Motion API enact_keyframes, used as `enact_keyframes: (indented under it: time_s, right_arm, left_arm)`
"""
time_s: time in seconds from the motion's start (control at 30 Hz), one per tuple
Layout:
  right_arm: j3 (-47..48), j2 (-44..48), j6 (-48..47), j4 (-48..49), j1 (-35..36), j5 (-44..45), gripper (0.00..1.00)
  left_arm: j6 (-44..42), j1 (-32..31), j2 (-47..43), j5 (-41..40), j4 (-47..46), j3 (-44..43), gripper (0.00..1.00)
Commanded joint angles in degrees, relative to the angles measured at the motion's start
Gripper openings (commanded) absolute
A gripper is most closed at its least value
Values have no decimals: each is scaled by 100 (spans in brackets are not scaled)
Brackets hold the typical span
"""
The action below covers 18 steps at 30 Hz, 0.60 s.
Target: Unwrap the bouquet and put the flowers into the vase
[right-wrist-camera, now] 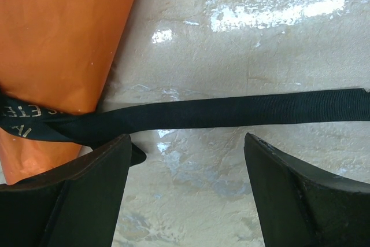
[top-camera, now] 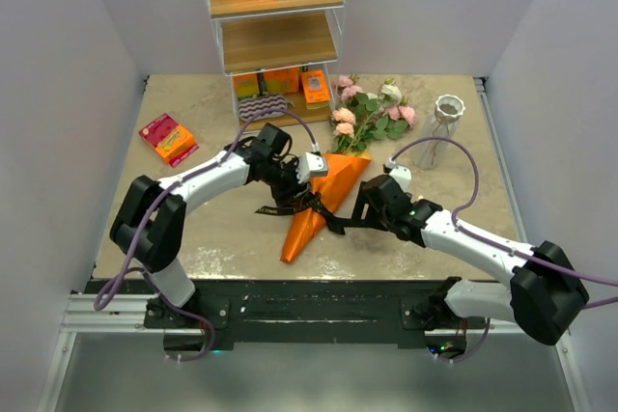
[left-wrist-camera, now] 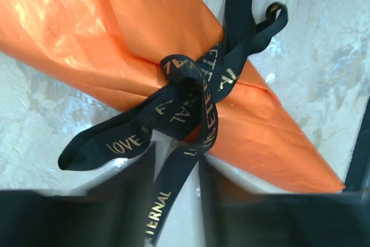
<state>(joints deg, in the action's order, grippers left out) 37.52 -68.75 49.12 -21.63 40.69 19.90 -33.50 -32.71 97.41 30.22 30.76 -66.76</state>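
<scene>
Bouquet (top-camera: 323, 190) lies on the table (top-camera: 193, 229) in front of the shelf rack (top-camera: 280, 41). Its flowers (top-camera: 367, 113) are nearest the rack's foot, and the orange paper (left-wrist-camera: 87, 21) tapers away from the rack toward the arm bases. A black ribbon (left-wrist-camera: 191, 93) with gold lettering is still knotted around the paper. The vase (top-camera: 446, 113) stands upright, to the right of the rack in the overhead view and clear of the blooms.

The left gripper (left-wrist-camera: 175, 160) is over the knot on the side away from the rack. One ribbon tail runs down between its fingers, but they are blurred and I cannot tell whether they pinch it. The right gripper (right-wrist-camera: 186, 143) is also on the far side from the rack, low over the table with jaws spread wide and nothing in them. Another ribbon tail lies flat on the table just past its fingertips.
</scene>
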Motion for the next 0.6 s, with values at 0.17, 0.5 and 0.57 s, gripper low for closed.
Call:
enact_keyframes:
  time_s: [0.17, 0.5, 0.57]
  right_arm:
    - [72, 55, -122, 229, -34, -13, 82]
    - [1, 81, -157, 379, -43, -74, 81]
    - [-25, 160, -166, 396, -43, -65, 82]
  left_arm:
    - [-183, 45, -766, -43, 552, -381, 73]
    - [-649, 45, -636, 801, 923, -197, 72]
    - [-632, 45, -512, 828, 800, -162, 71]
